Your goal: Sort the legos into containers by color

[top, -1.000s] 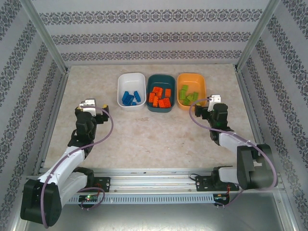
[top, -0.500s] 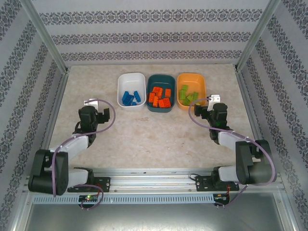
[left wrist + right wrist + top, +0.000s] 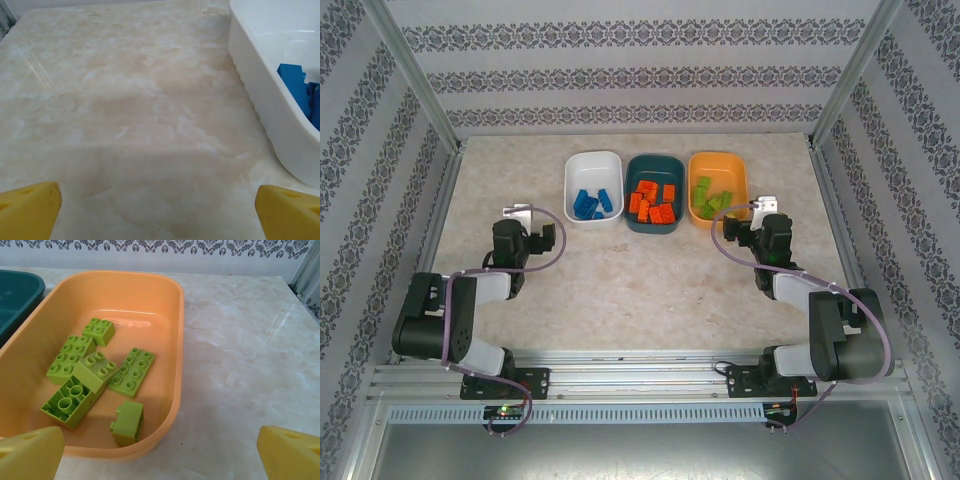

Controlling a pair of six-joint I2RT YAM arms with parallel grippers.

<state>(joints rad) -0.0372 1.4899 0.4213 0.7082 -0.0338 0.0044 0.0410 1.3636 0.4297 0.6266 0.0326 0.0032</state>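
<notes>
Since a second ago the left arm has folded back toward its base, its elbow now low at the left edge, while the left gripper (image 3: 518,213) has shifted slightly rightward over the pale marbled table (image 3: 620,285); the right arm has barely changed. From above, three shallow rounded containers stand close side by side at the far middle of the table: a white plastic tray (image 3: 592,160) with the small blue studded bricks (image 3: 592,203), a dark teal plastic tray (image 3: 655,161) with the orange-red studded bricks (image 3: 653,204), and a light orange plastic tray (image 3: 718,157) with the lime green studded bricks (image 3: 710,197). The right gripper (image 3: 767,206) sits just beside the orange one's near right corner. On the left wrist camera the left gripper (image 3: 160,210) is spread wide and empty, its yellow fingertips (image 3: 30,210) over bare table (image 3: 125,110), the white plastic tray (image 3: 260,95) at right with blue studded bricks (image 3: 295,85) inside. On the right wrist camera the right gripper (image 3: 160,452) is likewise released, holding nothing; ahead, the lime green studded bricks (image 3: 131,371) lie in the light orange plastic tray (image 3: 180,340), one with its hollow underside up, and the dark teal plastic tray (image 3: 15,295) shows at far left
</notes>
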